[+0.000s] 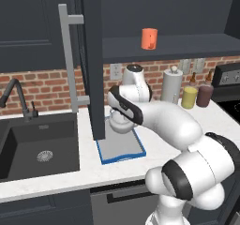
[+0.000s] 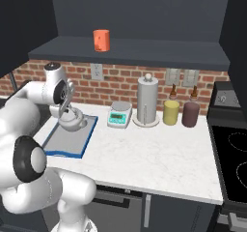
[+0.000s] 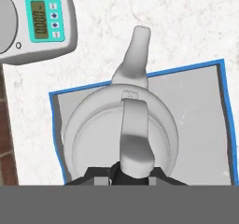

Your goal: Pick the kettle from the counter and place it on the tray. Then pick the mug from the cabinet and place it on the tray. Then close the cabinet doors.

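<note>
While the fingers point(image 3: 132, 171) grip the kettle point(image 3: 122, 125) by its arched handle, it is held above the tray point(image 3: 205, 125) left of frame centre, not yet down. Next: lower it and release, then reach the orange mug point(image 1: 149, 38) on the upper cabinet shelf point(image 1: 187, 45).

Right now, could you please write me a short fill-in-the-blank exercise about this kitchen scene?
1. The kettle sits over the ____-rimmed tray.
2. The pincer is shut on the kettle's ____.
3. The mug on the cabinet shelf is ____ in colour.
4. The kettle's spout points toward the ____ past the tray's rim.

Missing words: blue; handle; orange; counter
</note>
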Controlling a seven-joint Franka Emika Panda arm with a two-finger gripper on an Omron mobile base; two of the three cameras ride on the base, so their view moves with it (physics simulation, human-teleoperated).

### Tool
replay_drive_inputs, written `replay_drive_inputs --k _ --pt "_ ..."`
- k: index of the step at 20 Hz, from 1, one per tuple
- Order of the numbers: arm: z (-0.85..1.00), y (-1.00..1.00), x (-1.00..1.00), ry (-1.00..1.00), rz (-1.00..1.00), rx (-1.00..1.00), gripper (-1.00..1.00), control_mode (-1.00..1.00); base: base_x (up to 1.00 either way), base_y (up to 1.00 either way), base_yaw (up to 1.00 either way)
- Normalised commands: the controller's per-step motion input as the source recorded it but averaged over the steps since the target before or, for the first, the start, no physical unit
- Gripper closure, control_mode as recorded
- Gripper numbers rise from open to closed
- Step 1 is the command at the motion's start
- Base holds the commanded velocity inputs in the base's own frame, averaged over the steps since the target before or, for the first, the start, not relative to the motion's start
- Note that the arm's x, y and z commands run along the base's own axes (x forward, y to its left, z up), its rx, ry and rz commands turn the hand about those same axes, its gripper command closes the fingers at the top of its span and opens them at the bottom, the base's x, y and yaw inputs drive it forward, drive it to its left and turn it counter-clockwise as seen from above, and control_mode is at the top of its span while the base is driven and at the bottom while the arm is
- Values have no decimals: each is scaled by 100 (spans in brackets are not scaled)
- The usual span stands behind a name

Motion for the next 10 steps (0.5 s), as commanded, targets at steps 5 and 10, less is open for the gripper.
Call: replay_drive_inputs --k 5,10 --pt "-19 11 20 0 0 -7 100 -100 0 0 0" --pt "-16 9 19 1 0 0 100 -100 0 0 0"
